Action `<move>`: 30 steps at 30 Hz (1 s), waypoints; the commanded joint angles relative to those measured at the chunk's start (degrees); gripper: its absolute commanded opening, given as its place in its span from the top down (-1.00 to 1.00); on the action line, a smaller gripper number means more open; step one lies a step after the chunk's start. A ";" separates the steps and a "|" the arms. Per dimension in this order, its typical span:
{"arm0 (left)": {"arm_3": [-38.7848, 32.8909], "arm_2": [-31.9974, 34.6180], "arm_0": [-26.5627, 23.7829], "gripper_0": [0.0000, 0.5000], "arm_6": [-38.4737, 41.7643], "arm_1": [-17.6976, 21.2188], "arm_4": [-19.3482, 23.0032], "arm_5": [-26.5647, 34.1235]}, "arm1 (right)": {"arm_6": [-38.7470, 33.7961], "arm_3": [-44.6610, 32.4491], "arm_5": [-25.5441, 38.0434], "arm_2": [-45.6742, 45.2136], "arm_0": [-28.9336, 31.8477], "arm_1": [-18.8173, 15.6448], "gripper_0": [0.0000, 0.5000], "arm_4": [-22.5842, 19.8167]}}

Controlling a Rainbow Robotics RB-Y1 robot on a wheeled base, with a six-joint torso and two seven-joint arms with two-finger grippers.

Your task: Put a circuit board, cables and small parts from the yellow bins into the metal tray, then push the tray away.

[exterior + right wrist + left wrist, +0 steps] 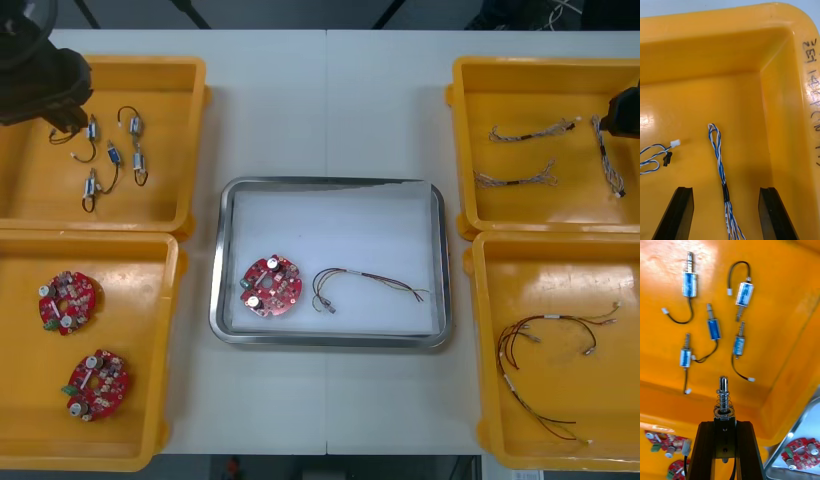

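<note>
My left gripper (66,122) hangs over the far left yellow bin (190,130). In the left wrist view it (723,424) is shut on a small metal part (723,399) with a spring and pin, held above several more small metal parts (714,328) lying in the bin. My right gripper (622,112) is in the far right yellow bin (465,140). In its wrist view it (725,190) is open, with a twisted blue and white cable (718,157) lying between the fingers. The metal tray (330,184) holds a round red circuit board (271,286) and a thin dark and red cable (365,282).
The near left bin (170,330) holds two more circuit boards (68,300) (97,384). Red, yellow and black cables (545,360) lie in the near right bin (480,340). Two other twisted cables (530,130) (515,178) rest in the far right bin.
</note>
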 commanded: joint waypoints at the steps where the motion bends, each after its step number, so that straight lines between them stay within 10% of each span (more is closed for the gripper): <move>1: -4.38 2.46 -3.22 1.00 13.38 -5.22 -3.63 1.49 | 2.42 0.93 -1.33 0.32 -2.58 0.62 -1.00 -1.09; 8: -10.01 3.08 -3.22 1.00 22.69 -11.28 -6.00 4.13 | 3.30 2.51 -4.58 0.32 -1.00 0.88 -1.00 -7.94; 30: -24.60 3.17 5.13 1.00 36.14 -29.21 -24.46 10.37 | 7.08 5.06 -7.66 0.32 1.81 1.76 -1.00 -8.47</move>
